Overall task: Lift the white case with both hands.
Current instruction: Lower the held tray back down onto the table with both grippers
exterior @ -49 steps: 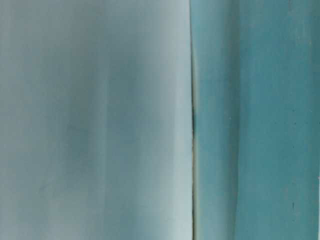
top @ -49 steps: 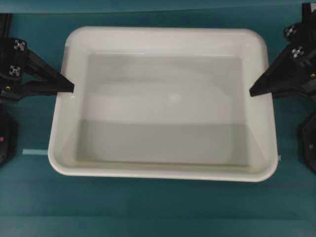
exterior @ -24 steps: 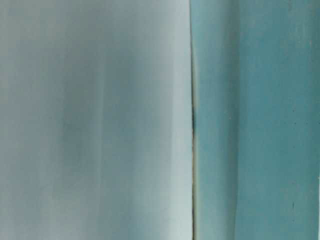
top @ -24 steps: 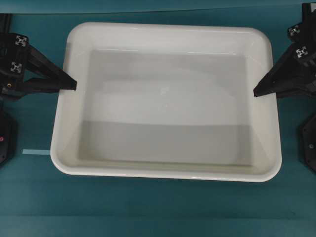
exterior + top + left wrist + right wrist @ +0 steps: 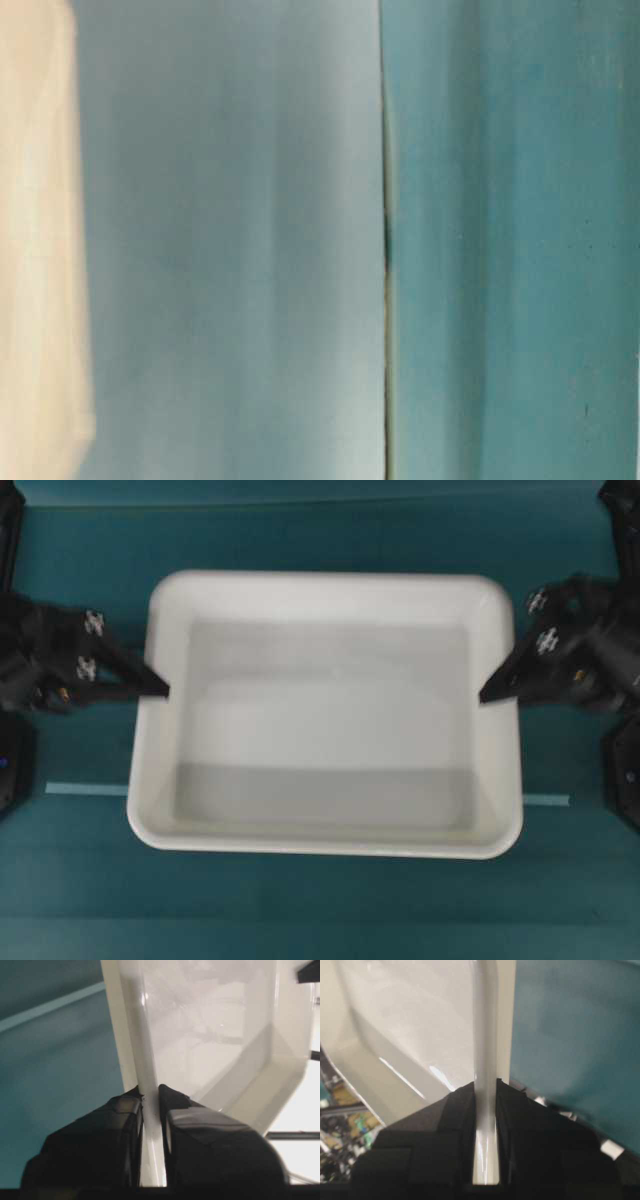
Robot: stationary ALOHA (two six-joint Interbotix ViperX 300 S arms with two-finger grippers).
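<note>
- Since a second ago the case point(image 5: 325, 715) looks smaller from overhead and sits further in from the picture's edges; my grippers have moved inward with it, and the tape strip point(image 5: 85, 789) now shows at both of its sides.
- Nearest me, in the left wrist view, my left gripper point(image 5: 150, 1091) is closed on the case's left rim: one finger point(image 5: 125, 1110) outside the wall, the other inside, the rim squeezed between them.
- My right gripper point(image 5: 485, 1085) is likewise clamped on the right rim, the white edge running up between its two black fingers point(image 5: 457, 1110).
- Past the left fingertips the glossy inside of the case spreads away to the far wall; beyond the right fingertips it does the same.
- From overhead, my left gripper point(image 5: 160, 688) bites the left wall about midway along, and my right gripper point(image 5: 487, 693) the opposite wall, level with it.
- Beyond and around the case lies the teal table point(image 5: 320, 900).
- The table-level view is a blur, but the case is clear of the table.
</note>
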